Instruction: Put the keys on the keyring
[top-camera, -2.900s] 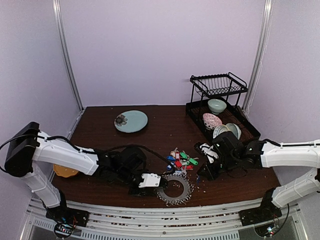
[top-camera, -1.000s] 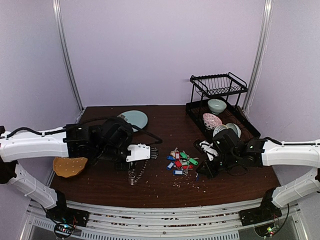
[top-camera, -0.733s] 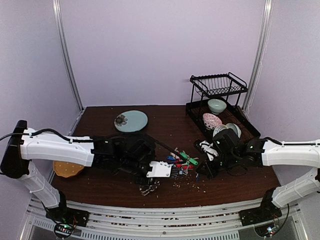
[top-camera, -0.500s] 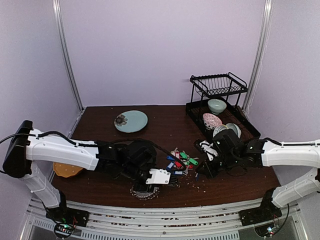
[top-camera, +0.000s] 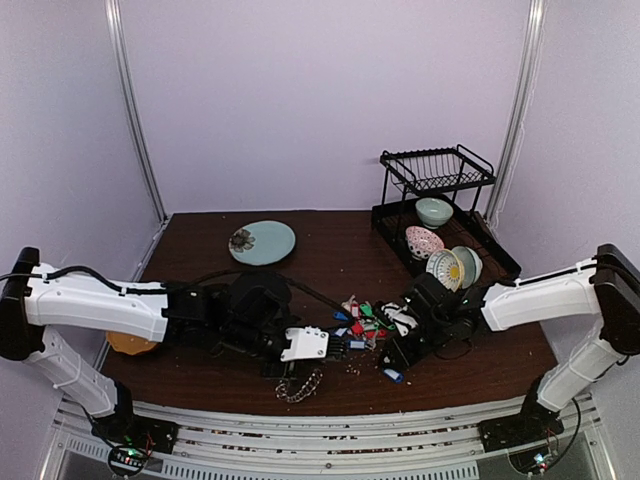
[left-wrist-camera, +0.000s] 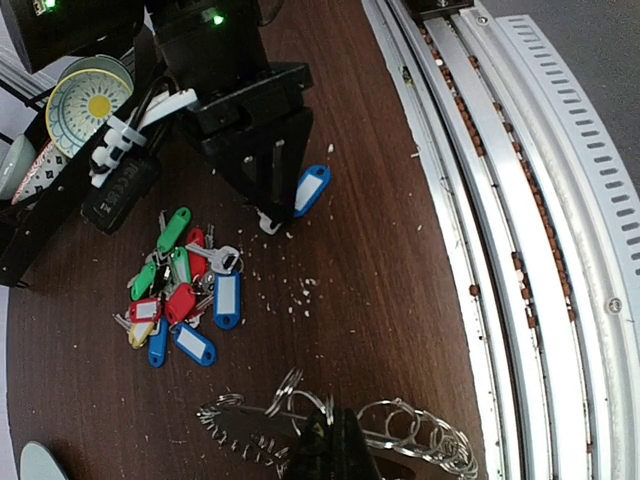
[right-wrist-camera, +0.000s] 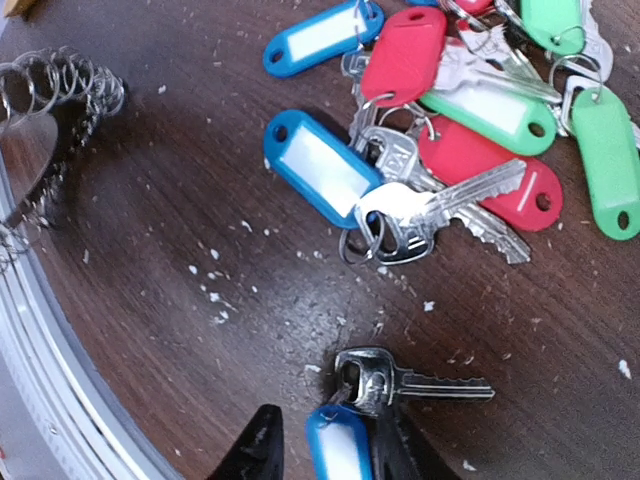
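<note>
The keys (top-camera: 362, 322) lie in a heap of blue, red and green tags at the table's middle, also seen as the keys (left-wrist-camera: 180, 290) and the keys (right-wrist-camera: 470, 130). One blue-tagged key (right-wrist-camera: 338, 450) lies apart from the heap, its silver blade (right-wrist-camera: 410, 383) flat on the wood. My right gripper (right-wrist-camera: 325, 445) stands open around that tag, with a gap on its left side; the right gripper (top-camera: 391, 363) is low over the table. My left gripper (left-wrist-camera: 335, 445) is shut on the keyring (left-wrist-camera: 250, 430), which droops below the left gripper (top-camera: 306, 357) as the keyring (top-camera: 300, 386).
A black dish rack (top-camera: 470, 235) holding bowls stands at the back right. A teal plate (top-camera: 262, 242) lies at the back, an orange disc (top-camera: 122, 344) at the left edge. Aluminium rails (left-wrist-camera: 500, 230) run along the near edge. White crumbs dot the wood.
My left arm swung the keyring to the left and back towards the centre front. My right gripper moved forward-left, opened, and a blue-tagged key now lies apart from the heap.
</note>
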